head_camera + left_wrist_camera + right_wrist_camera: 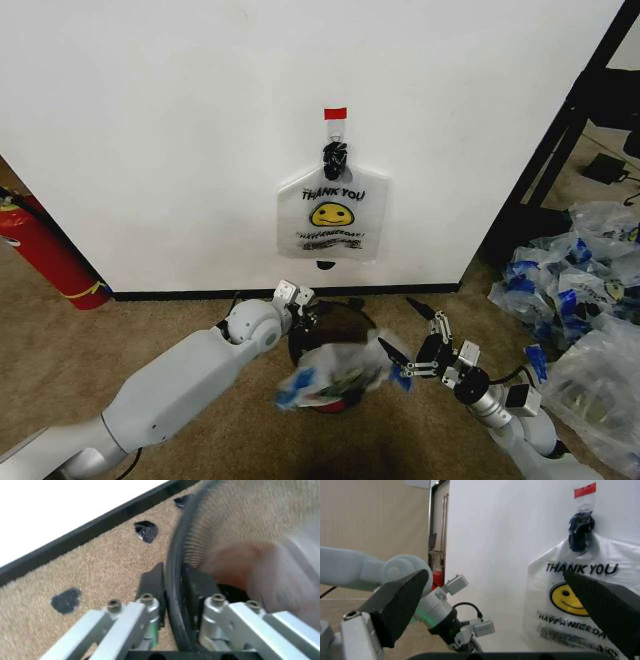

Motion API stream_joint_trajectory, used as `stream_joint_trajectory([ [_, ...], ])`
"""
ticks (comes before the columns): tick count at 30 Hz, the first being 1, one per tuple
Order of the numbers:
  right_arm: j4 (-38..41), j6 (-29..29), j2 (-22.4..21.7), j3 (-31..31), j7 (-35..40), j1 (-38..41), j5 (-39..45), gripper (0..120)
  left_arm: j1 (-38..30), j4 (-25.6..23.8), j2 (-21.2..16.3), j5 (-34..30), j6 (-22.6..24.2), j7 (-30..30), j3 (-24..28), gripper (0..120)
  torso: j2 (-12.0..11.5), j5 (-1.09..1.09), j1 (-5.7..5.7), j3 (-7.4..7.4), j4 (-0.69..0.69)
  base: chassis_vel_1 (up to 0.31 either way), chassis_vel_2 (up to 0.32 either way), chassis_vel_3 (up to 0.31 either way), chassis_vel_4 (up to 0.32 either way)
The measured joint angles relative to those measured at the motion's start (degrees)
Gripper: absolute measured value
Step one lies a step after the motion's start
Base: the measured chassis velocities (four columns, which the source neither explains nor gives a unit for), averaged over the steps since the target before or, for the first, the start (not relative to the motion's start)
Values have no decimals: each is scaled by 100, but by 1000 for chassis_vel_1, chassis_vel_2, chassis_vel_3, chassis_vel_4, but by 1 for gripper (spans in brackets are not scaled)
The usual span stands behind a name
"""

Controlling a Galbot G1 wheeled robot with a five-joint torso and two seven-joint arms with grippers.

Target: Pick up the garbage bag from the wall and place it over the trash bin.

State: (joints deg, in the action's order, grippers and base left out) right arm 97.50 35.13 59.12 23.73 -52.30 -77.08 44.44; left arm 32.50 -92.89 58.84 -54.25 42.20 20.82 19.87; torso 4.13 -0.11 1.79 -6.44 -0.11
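The left gripper (297,303) sits at the far rim of the trash bin (345,318), near the wall (150,120); in the left wrist view its fingers (152,583) straddle the rim, one outside and one inside, close about it, so it appears to steady the bin. A garbage bag (335,378) with blue patches lies blurred across the near side of the bin mouth, partly draped, not yet seated all round. The right gripper (420,345) hovers just beside the bag's right edge with its fingers spread and holding nothing. A second bag with a yellow smiley print (332,213) hangs from the hook (335,155) below the red tape mark (335,113). To finish well, keep the rim pinned, take the bag's free edge and draw it outward and down over the near rim; the thin film may slip or bunch.
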Motion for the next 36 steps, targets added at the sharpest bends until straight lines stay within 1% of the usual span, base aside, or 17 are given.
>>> stream_joint_trajectory([
  [2, -2, 6, 6, -12, 6, 9, -1, 100, 147, -104, 38, -368, -5, 349, -278, 3, 0, 1, 0, 1, -1, 0, 0, 0, 0],
  [5, -23, 17, 27, -27, 7, 42, -5, 100, 501, -413, 89, -1228, -4, 1095, -864, 3, 0, 0, 0, 0, 2, 0, 0, 0, 0],
  [6, -23, 17, 27, -27, 7, 42, -5, 100, 501, -413, 89, -1228, -4, 1095, -864, 3, 0, 0, 0, 0, 2, 0, 0, 0, 0],
  [7, -37, 21, 36, -34, 7, 55, -5, 100, 712, -637, 81, -1550, -4, 1393, -1145, 3, 0, 0, 0, 0, 2, 0, 0, 0, 0],
  [9, -82, 29, 47, -52, 8, 72, -7, 100, 1109, -1063, 21, -1866, -5, 1782, -1527, 3, 0, 1, 0, 0, 2, 0, 0, 0, 0],
  [13, -213, 26, 62, -113, 4, 104, -23, 100, 2037, -1946, 13, -2064, -5, 2264, -2270, 3, 0, 1, 0, 1, 4, 0, 0, 0, 0],
  [14, -213, 26, 62, -113, 4, 104, -23, 100, 2037, -1946, 13, -2064, -5, 2264, -2270, 3, 0, 1, 0, 1, 4, 0, 0, 0, 0],
  [18, -275, -57, 72, -185, 133, 58, -27, 100, 2627, -2330, 289, -1959, -227, 2494, -2686, 3, 0, 1, 0, 1, 1, 0, 0, 0, 0],
  [20, -271, -111, 76, -193, 331, -56, 5, 100, 3167, -2520, 603, -1758, -582, 2633, -3006, 3, 0, 1, 0, 1, -3, 0, 0, 0, 0],
  [21, -271, -111, 76, -193, 331, -56, 5, 100, 3167, -2520, 603, -1758, -582, 2633, -3006, 3, 0, 1, 0, 1, -3, 0, 0, 0, 0],
  [25, -264, -126, 76, -179, 403, -116, -33, 100, 3921, -2721, 1075, -1391, -1096, 2717, -3551, 3, 1, 1, 0, 1, 4, 0, 0, 0, 0],
  [26, -231, -126, 66, -169, 409, -143, -44, 100, 4094, -2757, 1186, -1280, -1226, 2737, -3670, 3, 0, 2, 0, 1, 3, 0, 0, 0, 0],
  [28, -182, -126, 50, -164, 418, -168, -44, 100, 4347, -2790, 1297, -984, -1440, 2725, -3750, 3, 1, 1, 0, 1, 2, 0, 0, 0, 0],
  [30, -168, -126, 46, -162, 419, -175, -44, 100, 4401, -2793, 1316, -899, -1495, 2710, -3758, 3, 1, 1, 0, 1, 2, 0, 0, 0, 0],
  [31, -135, -125, 43, -158, 419, -186, -49, 100, 4580, -2798, 1384, -600, -1688, 2631, -3773, 3, 1, 1, 0, 1, 2, 0, 0, 0, 0],
  [32, -116, -125, 44, -157, 419, -190, -57, 100, 4653, -2802, 1434, -485, -1784, 2602, -3779, 3, 0, 1, 0, 1, 3, 0, 0, 0, 0],
  [36, -36, -120, 51, -161, 416, -219, -86, 100, 4780, -2740, 1697, -55, -2050, 2443, -3727, 3, 1, 2, 0, 1, 1, 0, 0, 0, 0],
])
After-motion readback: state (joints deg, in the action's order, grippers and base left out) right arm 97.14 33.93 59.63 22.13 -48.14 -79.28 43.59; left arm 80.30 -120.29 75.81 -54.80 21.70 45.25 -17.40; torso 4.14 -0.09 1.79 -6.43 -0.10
